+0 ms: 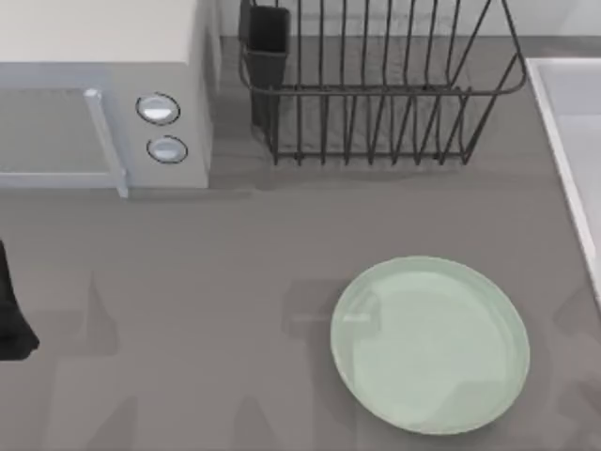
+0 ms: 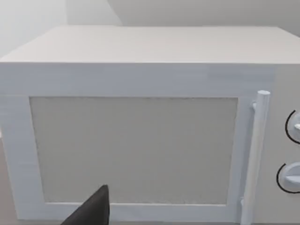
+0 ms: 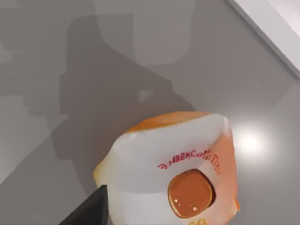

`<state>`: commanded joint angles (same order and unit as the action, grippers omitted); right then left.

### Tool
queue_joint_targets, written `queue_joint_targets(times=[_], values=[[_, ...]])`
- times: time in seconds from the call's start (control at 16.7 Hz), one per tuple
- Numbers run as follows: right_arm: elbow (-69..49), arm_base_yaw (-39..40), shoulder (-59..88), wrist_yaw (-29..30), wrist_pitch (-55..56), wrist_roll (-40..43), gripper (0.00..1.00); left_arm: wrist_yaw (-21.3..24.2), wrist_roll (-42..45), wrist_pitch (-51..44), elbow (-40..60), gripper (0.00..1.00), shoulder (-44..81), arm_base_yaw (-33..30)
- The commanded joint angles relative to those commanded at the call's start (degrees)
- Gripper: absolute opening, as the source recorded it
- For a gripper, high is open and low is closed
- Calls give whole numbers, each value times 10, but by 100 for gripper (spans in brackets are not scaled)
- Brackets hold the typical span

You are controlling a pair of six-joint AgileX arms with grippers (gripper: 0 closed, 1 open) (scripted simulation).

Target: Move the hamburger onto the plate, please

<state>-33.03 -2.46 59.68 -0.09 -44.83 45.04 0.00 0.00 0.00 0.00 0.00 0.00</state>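
Worktop [image 1: 207, 282]: grey, carrying all below.
Microwave [image 1: 94, 94]: back left, door shut.
Rack [image 1: 376, 85]: back centre.
Plate [image 1: 430, 344]: right of centre, bare.
Hamburger [image 3: 173, 173]: wrapped, close under the right wrist camera; whether it is gripped or lying on the worktop, cannot tell.
Left pincer [image 2: 93, 211]: parked facing the microwave.

Step judged: grasp or early carry. Next: bring the hamburger over the plate, lower, release.

The grey table [image 1: 188, 301] carries a white microwave [image 1: 94, 85] at the upper left of the top view, a dark wire rack [image 1: 376, 94] at the upper middle, and the mint-green plate [image 1: 430, 346] at the lower right. In the right wrist view the hamburger [image 3: 173, 168] is over the table.
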Motion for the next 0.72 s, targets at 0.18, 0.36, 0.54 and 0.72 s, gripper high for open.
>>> queue_joint_targets(times=[0.18,0.36,0.54,0.72], values=[[-56,-4,99,0,-72,74,100,0,0,0,0,100,0,0],[-91,-6,154,-1,-114,118,100,0,0,0,0,100,0,0],[-97,-7,165,-1,-121,126,100,0,0,0,0,100,0,0],[-95,-4,163,-1,-120,126,100,0,0,0,0,100,0,0]])
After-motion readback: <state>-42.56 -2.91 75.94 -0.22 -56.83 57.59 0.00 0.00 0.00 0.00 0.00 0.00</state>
